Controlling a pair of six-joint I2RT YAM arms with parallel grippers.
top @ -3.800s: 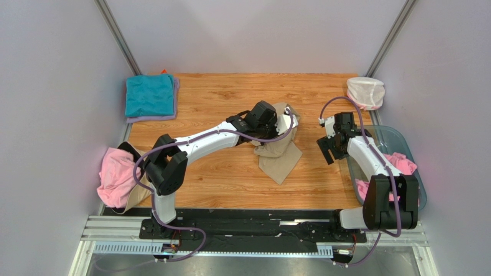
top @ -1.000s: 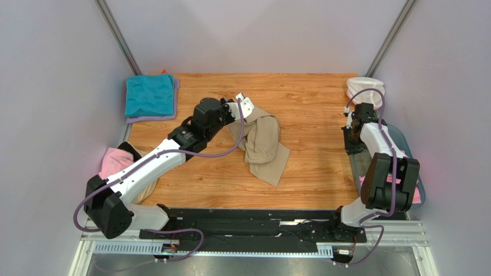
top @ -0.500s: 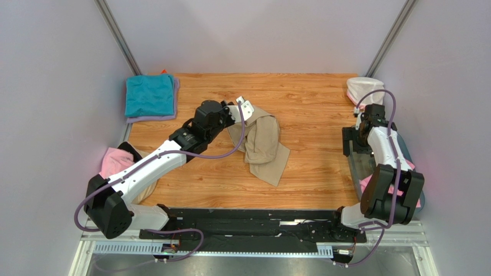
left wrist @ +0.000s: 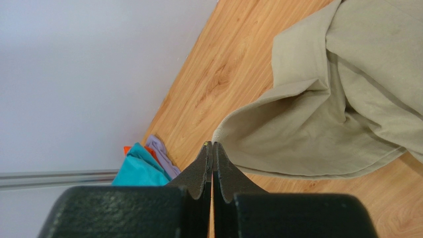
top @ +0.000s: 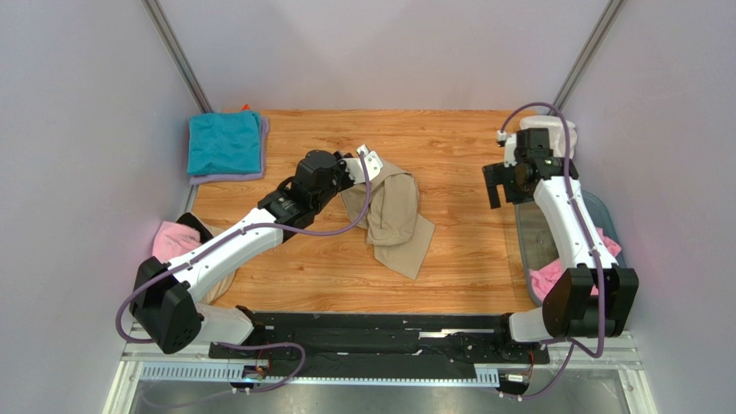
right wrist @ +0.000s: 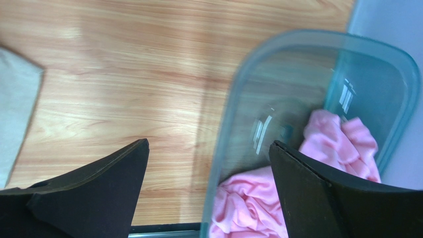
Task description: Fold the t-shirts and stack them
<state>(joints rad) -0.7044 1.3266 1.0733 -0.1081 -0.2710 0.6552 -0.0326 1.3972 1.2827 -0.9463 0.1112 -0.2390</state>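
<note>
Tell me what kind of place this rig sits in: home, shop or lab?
Probably a lab test cell: blank grey panels on aluminium posts wall in one wooden table, with two arms bolted to a metal rail at its near edge.

Brightness: bright, even white light from overhead in all three views.
Shadows: faint and soft-edged on the table (top: 466, 138) under the arms; deeper in the folds of the tan t-shirt (left wrist: 317, 119).
Glare: white streaks on the tub (right wrist: 342, 74) wall; a pale sheen on the wood in the right wrist view.
Colour cast: pink tint on the wall (top: 104, 241) beside the pink t-shirt (top: 173, 246).
Focus: the left wrist view is crisp on the cloth, while the left gripper (left wrist: 212, 145) is slightly soft.
Blur: the right wrist view is smeared in part, mostly on the wood and tan cloth.
</note>
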